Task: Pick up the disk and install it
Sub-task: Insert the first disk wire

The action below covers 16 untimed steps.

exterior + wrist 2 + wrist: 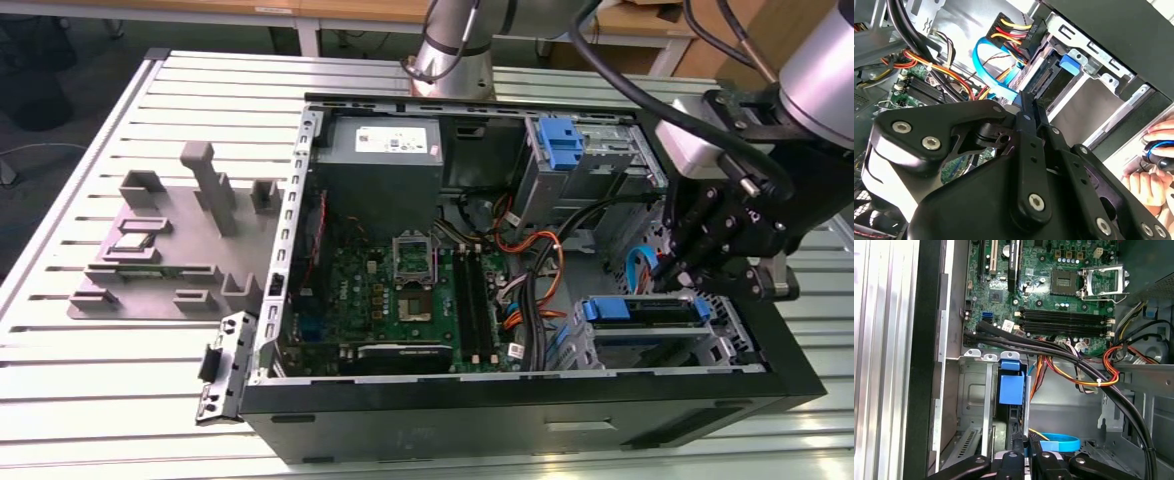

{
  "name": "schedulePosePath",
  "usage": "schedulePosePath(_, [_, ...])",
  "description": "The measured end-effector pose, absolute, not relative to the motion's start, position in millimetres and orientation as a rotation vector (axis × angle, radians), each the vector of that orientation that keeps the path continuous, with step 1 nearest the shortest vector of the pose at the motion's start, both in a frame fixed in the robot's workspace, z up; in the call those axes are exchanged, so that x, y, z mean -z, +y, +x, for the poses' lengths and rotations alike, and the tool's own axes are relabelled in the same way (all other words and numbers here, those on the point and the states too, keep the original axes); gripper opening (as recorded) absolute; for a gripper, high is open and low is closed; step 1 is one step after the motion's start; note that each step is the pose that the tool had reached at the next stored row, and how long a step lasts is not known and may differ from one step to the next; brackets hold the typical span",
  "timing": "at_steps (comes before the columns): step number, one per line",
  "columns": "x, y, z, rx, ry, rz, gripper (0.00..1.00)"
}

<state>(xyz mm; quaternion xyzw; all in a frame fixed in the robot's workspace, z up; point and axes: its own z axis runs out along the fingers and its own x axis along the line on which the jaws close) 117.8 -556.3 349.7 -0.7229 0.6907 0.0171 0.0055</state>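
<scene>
The disk [642,311] sits in the drive bay at the near corner of the open computer case [534,400], on the exterior view's right; its blue carrier rail faces up. In the first wrist view the disk's blue rail [1011,388] lies seated between the bay's metal walls. My gripper [677,284] hangs just above the bay's inner end, at the disk's edge. The fingers [1013,460] are drawn together with nothing between them, and the black linkage [1004,165] looks closed in the second wrist view. I cannot tell whether the tips touch the disk.
Black, orange and blue cables [541,265] run beside the bay. The motherboard [400,290] and the grey power supply [383,150] lie deeper in the case, with a blue bracket [561,140] at the far corner. A grey fixture [174,245] stands on the table. A person's hand [1154,175] rests outside the case.
</scene>
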Motion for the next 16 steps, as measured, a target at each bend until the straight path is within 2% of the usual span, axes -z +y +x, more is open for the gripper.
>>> schedulePosePath(16, [-344.2, -559.2, 115.6, -0.043, 2.153, -2.261, 0.16])
